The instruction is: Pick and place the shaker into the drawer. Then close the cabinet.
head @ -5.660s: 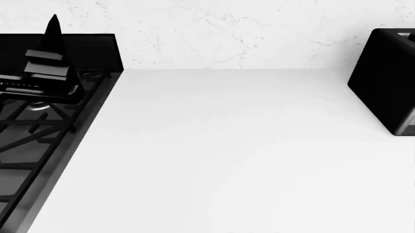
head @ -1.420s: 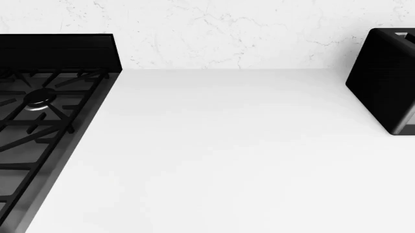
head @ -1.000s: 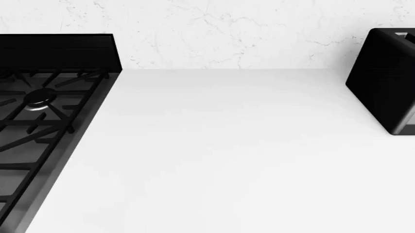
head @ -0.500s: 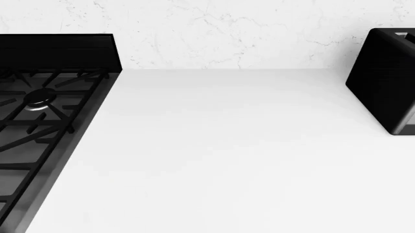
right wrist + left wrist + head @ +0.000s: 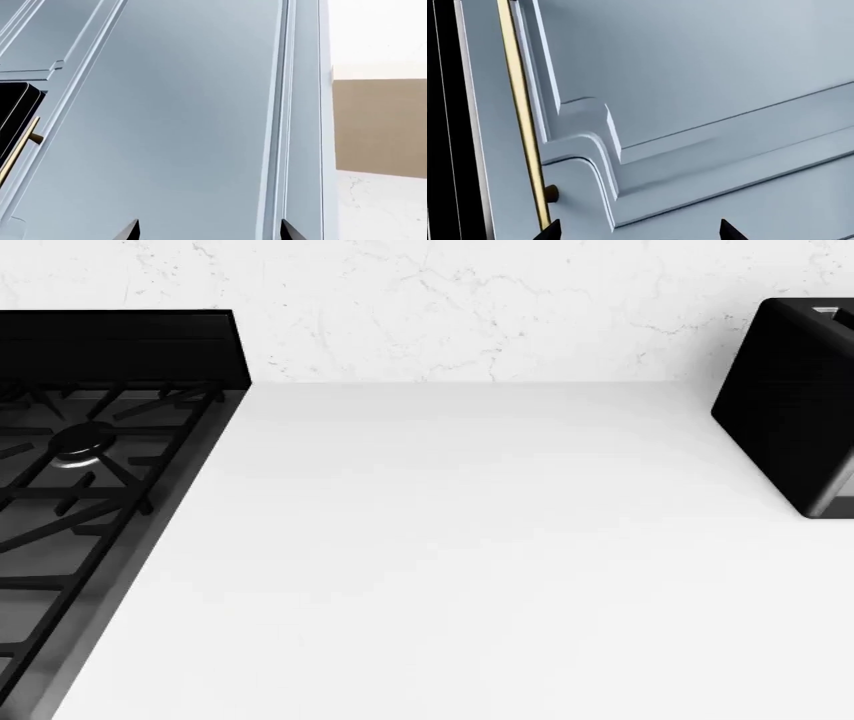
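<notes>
Head view: left tool gone from upper left. Both tools (image 5: pixel 637 232) (image 5: pixel 209 230) spread, empty, facing panelled cabinet fronts (image 5: pixel 707 75). Shaker, drawer unseen; progress undeterminable.

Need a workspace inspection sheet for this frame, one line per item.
Surface: white counter, bare where the head view shows it.
Job's things: shaker and open drawer, nothing seen in any view.
Clutter: black toaster at the counter's right edge.
Hands: left hand and right hand show only dark fingertips set apart, empty, each facing blue-grey panelled cabinet fronts; a brass bar handle lies near the left one.
Cables: nothing seen.
Surroundings: gas stove grates at left, marble backsplash behind.
</notes>
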Robot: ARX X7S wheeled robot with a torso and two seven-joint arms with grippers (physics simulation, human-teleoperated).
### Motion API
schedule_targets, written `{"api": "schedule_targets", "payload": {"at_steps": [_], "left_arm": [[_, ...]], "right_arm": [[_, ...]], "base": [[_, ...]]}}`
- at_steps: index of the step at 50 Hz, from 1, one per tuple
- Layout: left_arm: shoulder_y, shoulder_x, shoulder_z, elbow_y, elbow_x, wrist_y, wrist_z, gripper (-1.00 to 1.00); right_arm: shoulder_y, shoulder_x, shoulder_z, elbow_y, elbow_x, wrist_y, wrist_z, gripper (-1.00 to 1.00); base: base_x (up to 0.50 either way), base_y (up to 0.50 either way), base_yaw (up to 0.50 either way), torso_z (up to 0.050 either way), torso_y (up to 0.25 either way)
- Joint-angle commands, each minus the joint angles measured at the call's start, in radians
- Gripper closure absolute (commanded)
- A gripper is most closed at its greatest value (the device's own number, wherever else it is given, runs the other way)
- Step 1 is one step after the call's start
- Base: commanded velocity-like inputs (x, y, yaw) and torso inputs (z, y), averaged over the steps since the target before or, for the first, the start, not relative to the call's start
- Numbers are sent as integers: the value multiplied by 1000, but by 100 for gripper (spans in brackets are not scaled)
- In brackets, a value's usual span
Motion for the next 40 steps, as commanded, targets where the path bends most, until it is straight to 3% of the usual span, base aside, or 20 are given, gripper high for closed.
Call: {"api": "schedule_targets", "payload": {"at_steps": [1, 40], "left_arm": [[15, 16, 61, -97, 122, 72, 106, -100], [31, 112, 178, -460, 313, 232, 297, -100]], "right_arm": [[-1, 7, -11, -3, 5, 4, -4, -100], [-14, 29, -18, -35, 26, 27, 12, -100]], "base": [[0, 0, 0, 0, 0], [1, 0, 0, 0, 0]]}}
